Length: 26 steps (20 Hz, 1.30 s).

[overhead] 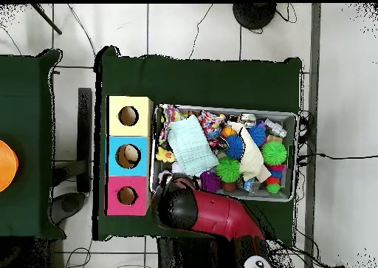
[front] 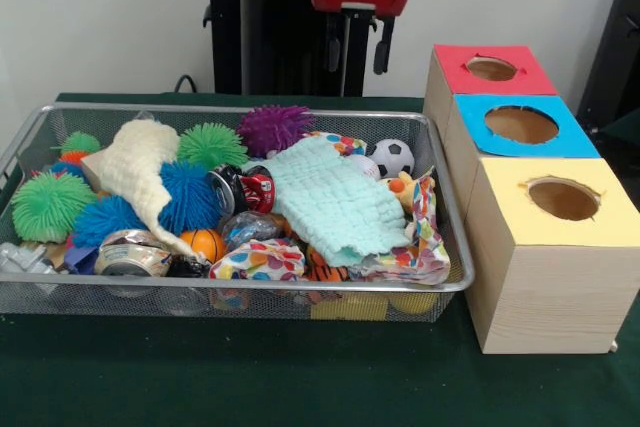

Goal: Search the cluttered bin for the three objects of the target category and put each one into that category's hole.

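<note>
A wire mesh bin (front: 250, 287) (overhead: 229, 108) holds a jumble: green (front: 48, 205), blue (front: 190, 195) and purple (front: 274, 127) spiky balls, a small soccer ball (front: 393, 156), an orange ball (front: 204, 243), crushed cans (front: 132, 255), a cream cloth (front: 135, 167) and a mint cloth (front: 330, 197) (overhead: 190, 145). To the right in the front view stand three wooden boxes with holed tops: red (front: 455, 62), blue (front: 575, 142), yellow (front: 510, 217). My gripper (front: 358, 57) hangs high behind the bin's far edge, holding nothing that I can see. From above, the arm's head (overhead: 177, 204) hides it.
A patterned polka-dot cloth (front: 262, 261) and a tiger-striped toy (front: 325, 269) lie at the bin's front. The bin and boxes rest on a green tablecloth (front: 300, 377). In the overhead view the boxes, yellow (overhead: 144, 102), blue (overhead: 144, 141) and red (overhead: 144, 182), line the bin's left side.
</note>
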{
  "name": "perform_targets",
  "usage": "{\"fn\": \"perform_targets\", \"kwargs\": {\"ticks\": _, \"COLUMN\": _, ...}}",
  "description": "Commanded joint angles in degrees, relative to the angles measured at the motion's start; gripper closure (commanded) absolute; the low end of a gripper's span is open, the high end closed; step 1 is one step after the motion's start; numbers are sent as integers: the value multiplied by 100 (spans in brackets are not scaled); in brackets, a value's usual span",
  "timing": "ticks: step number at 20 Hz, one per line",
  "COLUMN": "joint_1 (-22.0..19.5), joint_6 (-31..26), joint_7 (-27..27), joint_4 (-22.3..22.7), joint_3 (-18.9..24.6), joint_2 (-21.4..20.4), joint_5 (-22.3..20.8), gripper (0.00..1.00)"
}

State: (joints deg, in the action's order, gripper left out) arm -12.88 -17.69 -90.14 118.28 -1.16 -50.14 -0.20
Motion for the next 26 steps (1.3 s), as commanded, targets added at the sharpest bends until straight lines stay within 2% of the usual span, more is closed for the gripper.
{"fn": "perform_targets", "kwargs": {"ticks": 1, "joint_1": -83, "joint_6": 320, "joint_7": -653, "joint_4": -717, "joint_3": 578, "joint_2": 517, "joint_5": 16, "gripper": 0}}
{"fn": "perform_targets", "kwargs": {"ticks": 9, "joint_1": -136, "joint_6": 200, "joint_7": -623, "joint_4": -949, "joint_3": 588, "joint_2": 596, "joint_5": 40, "gripper": 0}}
{"fn": "perform_targets", "kwargs": {"ticks": 13, "joint_1": -337, "joint_6": 149, "joint_7": -471, "joint_4": -953, "joint_3": 717, "joint_2": 618, "joint_5": -19, "gripper": 0}}
{"fn": "perform_targets", "kwargs": {"ticks": 16, "joint_1": -445, "joint_6": -327, "joint_7": -330, "joint_4": -1085, "joint_3": 753, "joint_2": 549, "joint_5": 20, "gripper": 0}}
{"fn": "perform_targets", "kwargs": {"ticks": 21, "joint_1": -339, "joint_6": -1133, "joint_7": -227, "joint_4": -1393, "joint_3": 508, "joint_2": 308, "joint_5": -69, "gripper": 0}}
{"fn": "perform_targets", "kwargs": {"ticks": 26, "joint_1": -206, "joint_6": -1369, "joint_7": -401, "joint_4": -2077, "joint_3": 228, "joint_2": 831, "joint_5": -159, "gripper": 0}}
